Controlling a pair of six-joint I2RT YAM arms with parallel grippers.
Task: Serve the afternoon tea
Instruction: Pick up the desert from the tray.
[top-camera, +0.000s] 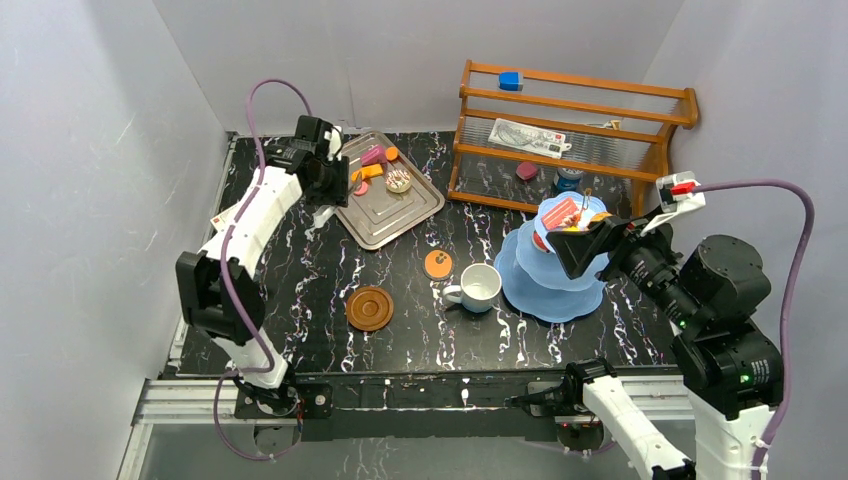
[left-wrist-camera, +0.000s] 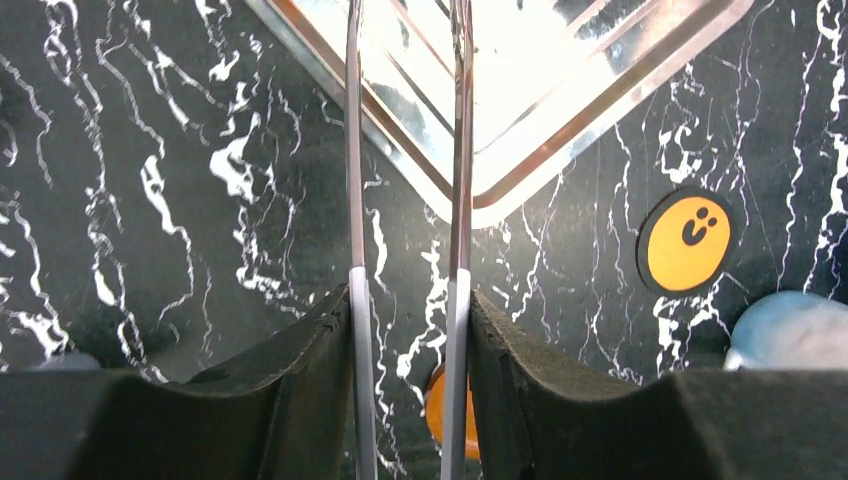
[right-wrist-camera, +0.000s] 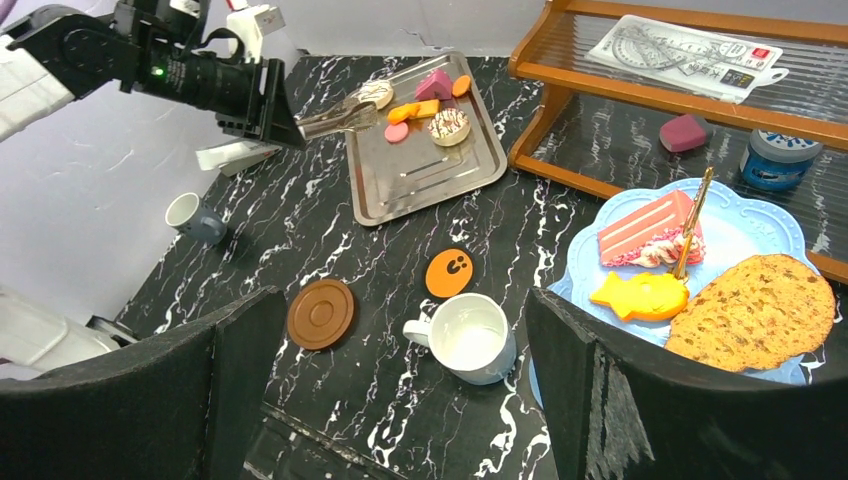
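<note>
My left gripper (top-camera: 335, 180) is shut on the metal tongs (left-wrist-camera: 458, 150), one arm against each finger, with the tips reaching over the silver tray (top-camera: 385, 215). The tray holds a pink cake (right-wrist-camera: 433, 83), an orange piece (right-wrist-camera: 418, 110), a chocolate donut (right-wrist-camera: 448, 125) and a cream donut (right-wrist-camera: 375, 93) right at the tong tips. My right gripper (right-wrist-camera: 405, 330) hangs open and empty beside the light-blue stand (top-camera: 555, 285), to the right of the white mug (right-wrist-camera: 470, 340). The stand's top tier (right-wrist-camera: 740, 225) carries a pink cake slice (right-wrist-camera: 648, 228), an orange fish pastry (right-wrist-camera: 640, 297) and a cookie (right-wrist-camera: 755, 312). A brown saucer (top-camera: 369, 308) lies near the front, and a grey mug (right-wrist-camera: 195, 217) stands at far left.
An orange smiley coaster (top-camera: 437, 264) lies between the tray and the white mug. A wooden rack (top-camera: 570, 120) at the back right holds a blue cube, a packet, a maroon piece and a jar. Grey walls close in on both sides.
</note>
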